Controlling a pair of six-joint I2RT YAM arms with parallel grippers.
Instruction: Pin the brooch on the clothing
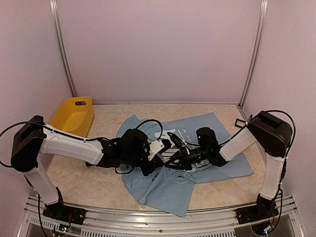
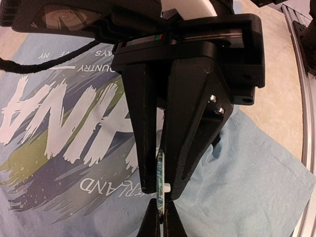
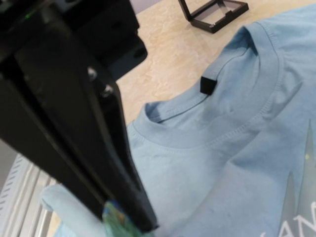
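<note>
The clothing, a light blue T-shirt [image 1: 217, 133] with white lettering and green and dark streaks, lies spread on the table. It also shows in the left wrist view [image 2: 256, 177] and the right wrist view [image 3: 222, 163]. The two grippers meet just above its chest. My left gripper [image 1: 165, 148] [image 2: 163, 190] is shut on the brooch [image 2: 161, 173], a thin blue-green disc seen edge-on with a small white peg on its back. My right gripper [image 1: 177, 150] [image 2: 162, 217] is part open at the disc's lower edge, on the opposite side. The brooch [image 3: 116, 219] shows blurred at the right gripper [image 3: 133, 224].
A yellow bin [image 1: 74, 116] stands at the back left. A small open black box [image 1: 240, 123] [image 3: 215, 12] lies on the table beyond the shirt's collar [image 3: 212, 133]. Pale walls close in the table, and a metal rail runs along its near edge.
</note>
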